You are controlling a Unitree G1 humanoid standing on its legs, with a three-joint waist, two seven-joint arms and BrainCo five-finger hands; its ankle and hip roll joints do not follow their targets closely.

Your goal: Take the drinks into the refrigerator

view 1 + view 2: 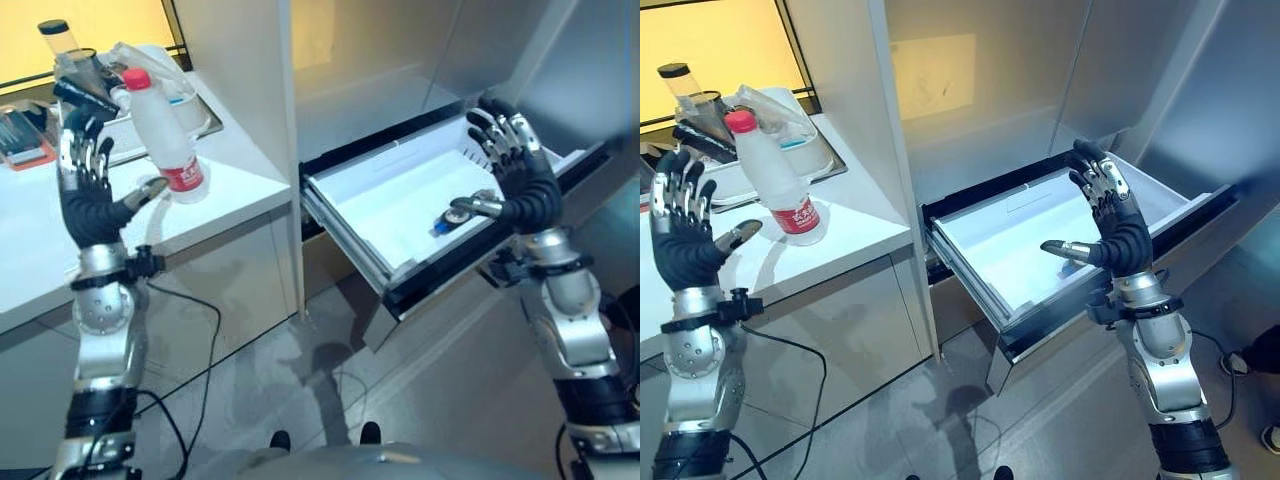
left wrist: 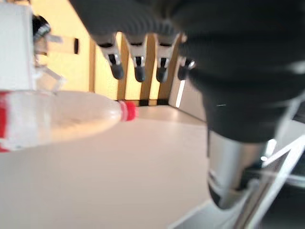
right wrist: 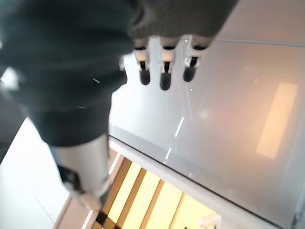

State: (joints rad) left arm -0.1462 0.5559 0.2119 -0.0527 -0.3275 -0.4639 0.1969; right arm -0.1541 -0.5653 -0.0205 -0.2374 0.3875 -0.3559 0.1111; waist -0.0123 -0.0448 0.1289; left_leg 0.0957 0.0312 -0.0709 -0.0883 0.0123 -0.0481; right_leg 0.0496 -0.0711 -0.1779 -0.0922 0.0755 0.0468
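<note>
Bottle (image 1: 165,140), clear with a red cap and red label, stands upright on the white surface (image 1: 235,185), just beside the left hand (image 1: 88,190), which is raised with fingers spread and holds nothing. The right hand (image 1: 1110,225) hovers over the pulled-out refrigerator drawer (image 1: 990,250), fingers likewise straight and empty. A small blue-and-silver item (image 1: 452,217) lies in the drawer. The step in hand looks like the grasp: bring the left palm square to the bottle's middle, above the label, and close evenly so the light bottle doesn't tip toward the tray (image 1: 195,110) behind it.
</note>
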